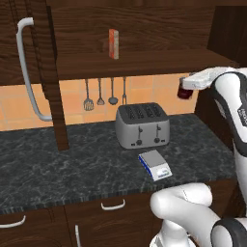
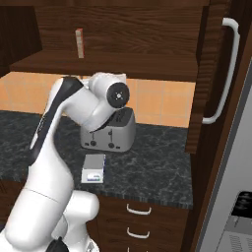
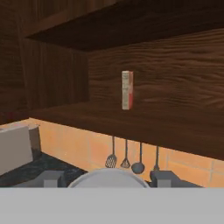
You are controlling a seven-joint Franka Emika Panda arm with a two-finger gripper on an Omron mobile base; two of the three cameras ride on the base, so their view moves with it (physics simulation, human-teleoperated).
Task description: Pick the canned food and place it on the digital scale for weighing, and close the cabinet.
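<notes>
Claw (image 1: 185, 89) clamped on the canned food (image 1: 184, 91), held in the air right of the toaster (image 1: 142, 125), just below the cabinet (image 1: 144, 62) shelf edge. Digital scale (image 1: 155, 164) lies on the surface (image 1: 72, 164) before the toaster. Orange-red box (image 1: 113, 43) stands upright on the shelf; cabinet doors open.

the dark marbled tabletop (image 1: 58, 164) runs along the orange tiled wall and carries two things. the silver four-slot toaster (image 1: 142, 124) stands toward the back, near the wall, and the digital scale (image 1: 155, 165) — flat, pale on top with a blue edge — lies just in front of it, nearer the tabletop's front edge. above, the cabinet (image 1: 144, 29) stands open; its inner shelf (image 1: 144, 61) holds a tall orange-red box (image 1: 113, 44), upright, toward the shelf's left half — well back from its front edge.
</notes>
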